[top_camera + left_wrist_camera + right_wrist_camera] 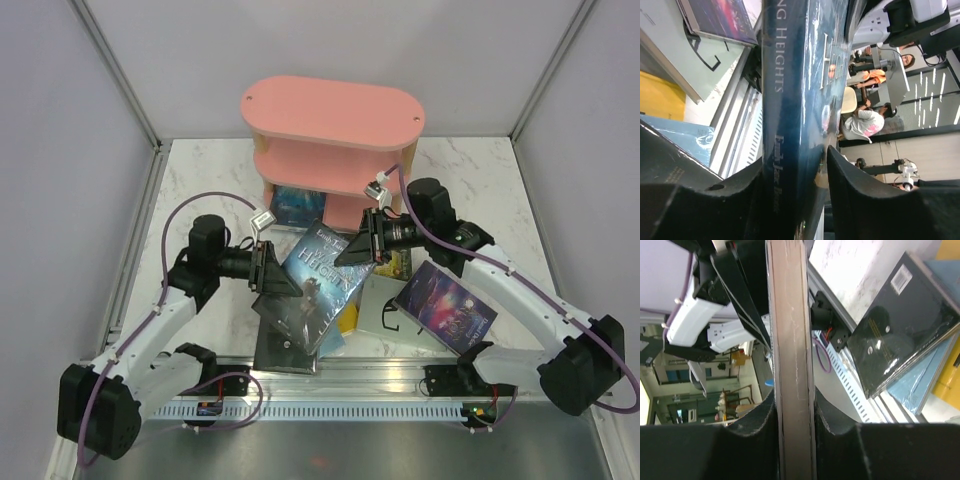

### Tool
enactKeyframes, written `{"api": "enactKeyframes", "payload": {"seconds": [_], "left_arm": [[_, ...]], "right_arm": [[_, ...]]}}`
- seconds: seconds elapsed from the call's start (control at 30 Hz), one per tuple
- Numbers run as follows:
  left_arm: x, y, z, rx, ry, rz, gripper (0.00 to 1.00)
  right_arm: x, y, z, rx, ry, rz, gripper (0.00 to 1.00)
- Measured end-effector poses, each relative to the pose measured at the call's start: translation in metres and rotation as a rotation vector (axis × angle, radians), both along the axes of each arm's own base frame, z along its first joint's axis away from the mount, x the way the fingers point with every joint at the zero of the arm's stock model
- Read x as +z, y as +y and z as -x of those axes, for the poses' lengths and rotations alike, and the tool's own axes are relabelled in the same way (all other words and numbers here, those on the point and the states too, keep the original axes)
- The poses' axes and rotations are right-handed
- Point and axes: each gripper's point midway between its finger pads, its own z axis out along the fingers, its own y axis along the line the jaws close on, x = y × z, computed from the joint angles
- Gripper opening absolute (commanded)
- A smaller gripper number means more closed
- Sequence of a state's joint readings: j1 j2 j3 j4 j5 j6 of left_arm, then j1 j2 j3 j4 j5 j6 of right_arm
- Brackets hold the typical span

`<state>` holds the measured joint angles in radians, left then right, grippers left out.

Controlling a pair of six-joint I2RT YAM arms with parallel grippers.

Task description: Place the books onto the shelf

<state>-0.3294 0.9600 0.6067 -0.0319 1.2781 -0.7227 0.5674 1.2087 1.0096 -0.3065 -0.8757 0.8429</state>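
A dark blue book (318,285) titled "Heights" hangs tilted above the table in front of the pink shelf (333,115). My left gripper (272,272) is closing on its spine side (785,100), one finger (715,200) on each side. My right gripper (360,245) is shut on its page edge (790,330) at the opposite corner. Other books lie below: a purple galaxy one (445,300), a pale grey-green one (383,312), a yellow one (349,320) and a black one (285,348). A blue book (295,205) lies flat on the shelf's bottom board.
The loose books lie stacked and overlapping near the table's front edge, by the slotted metal rail (340,410). The black book (905,325) rests over a pale blue one (920,382). Grey walls close in the marble table (480,190) on three sides.
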Motion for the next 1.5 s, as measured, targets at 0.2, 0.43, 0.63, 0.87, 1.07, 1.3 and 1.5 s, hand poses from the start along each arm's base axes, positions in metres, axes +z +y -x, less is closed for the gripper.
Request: {"api": "enactKeyframes", "payload": {"seconds": [0.2, 0.43, 0.63, 0.87, 1.07, 1.3, 1.5], "left_arm": [[0.008, -0.001, 0.015, -0.050, 0.030, 0.020, 0.02], [0.009, -0.006, 0.006, 0.025, 0.032, 0.010, 0.02], [-0.003, -0.013, -0.013, 0.131, 0.091, -0.036, 0.02], [0.003, -0.011, -0.033, 0.223, 0.123, -0.021, 0.02], [0.014, -0.010, -0.048, 0.262, 0.133, 0.027, 0.02], [0.008, -0.007, -0.061, 0.312, 0.189, 0.042, 0.02], [0.010, -0.006, -0.074, 0.363, 0.248, 0.103, 0.02]], "right_arm": [[0.010, 0.004, -0.020, -0.028, -0.072, -0.028, 0.00], [0.007, 0.002, -0.048, -0.178, -0.095, 0.015, 0.75], [-0.025, -0.028, -0.085, -0.446, -0.084, 0.169, 0.92], [-0.034, -0.054, -0.070, -0.550, -0.075, 0.217, 0.98], [-0.033, -0.069, -0.061, -0.625, -0.067, 0.201, 0.98], [-0.023, -0.079, -0.052, -0.694, -0.059, 0.121, 0.98], [-0.063, -0.076, -0.036, -0.712, 0.079, 0.019, 0.98]]}}
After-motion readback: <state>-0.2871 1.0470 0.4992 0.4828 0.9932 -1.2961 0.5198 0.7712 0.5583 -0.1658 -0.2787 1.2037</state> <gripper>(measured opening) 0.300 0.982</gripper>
